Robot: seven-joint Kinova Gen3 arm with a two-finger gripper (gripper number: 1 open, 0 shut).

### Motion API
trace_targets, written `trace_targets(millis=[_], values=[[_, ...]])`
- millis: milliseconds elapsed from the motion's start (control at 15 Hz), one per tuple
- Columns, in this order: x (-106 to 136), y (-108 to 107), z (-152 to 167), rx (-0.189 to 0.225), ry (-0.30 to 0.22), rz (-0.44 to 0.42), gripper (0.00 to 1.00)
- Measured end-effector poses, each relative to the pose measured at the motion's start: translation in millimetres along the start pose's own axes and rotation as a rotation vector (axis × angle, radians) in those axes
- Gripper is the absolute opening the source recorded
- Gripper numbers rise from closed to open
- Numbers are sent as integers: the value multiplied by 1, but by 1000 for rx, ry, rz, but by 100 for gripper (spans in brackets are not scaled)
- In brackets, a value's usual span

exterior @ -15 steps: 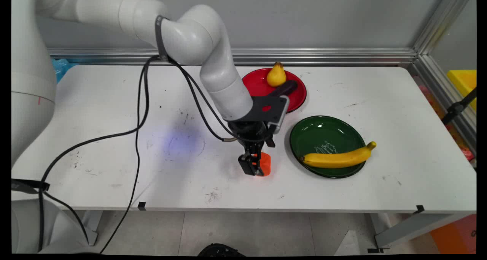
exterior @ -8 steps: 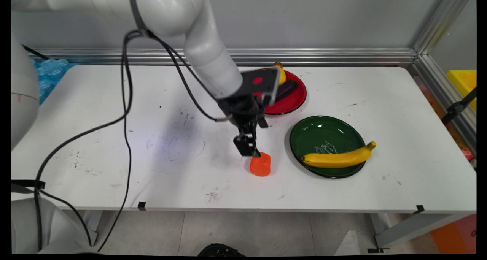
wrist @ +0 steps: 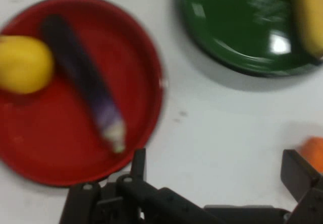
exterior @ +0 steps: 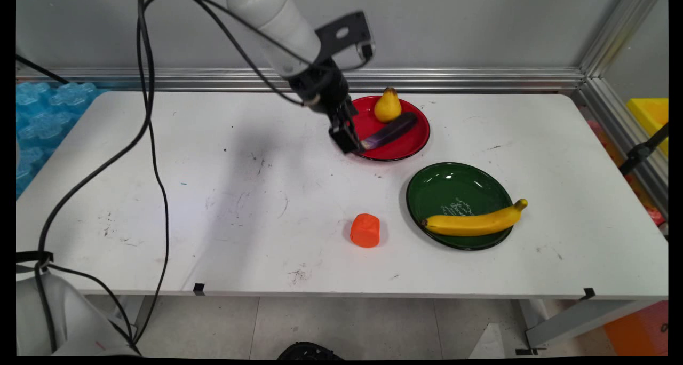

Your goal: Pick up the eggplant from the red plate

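The red plate (exterior: pixel 411 141) held a yellow pear (exterior: pixel 387 106) and a purple eggplant (exterior: pixel 388 131). The green plate (exterior: pixel 448 186), bearing pale unreadable lettering, carried a banana (exterior: pixel 474 222) across its near half. The gripper (exterior: pixel 349 139) hung above the red plate's left edge, fingers (wrist: pixel 298 176) spread wide and empty. An orange cylinder (exterior: pixel 365 230) stood alone on the white table (exterior: pixel 160 194), left of the green plate.
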Motion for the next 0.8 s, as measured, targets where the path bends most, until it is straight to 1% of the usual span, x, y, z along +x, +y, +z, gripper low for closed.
trace_targets(millis=[200,400,533,800], values=[[2,-23,1,71,11,-128,100],[6,-41,15,118,24,-232,100],[9,-50,29,132,30,-270,100],[18,-62,67,127,30,-301,100]])
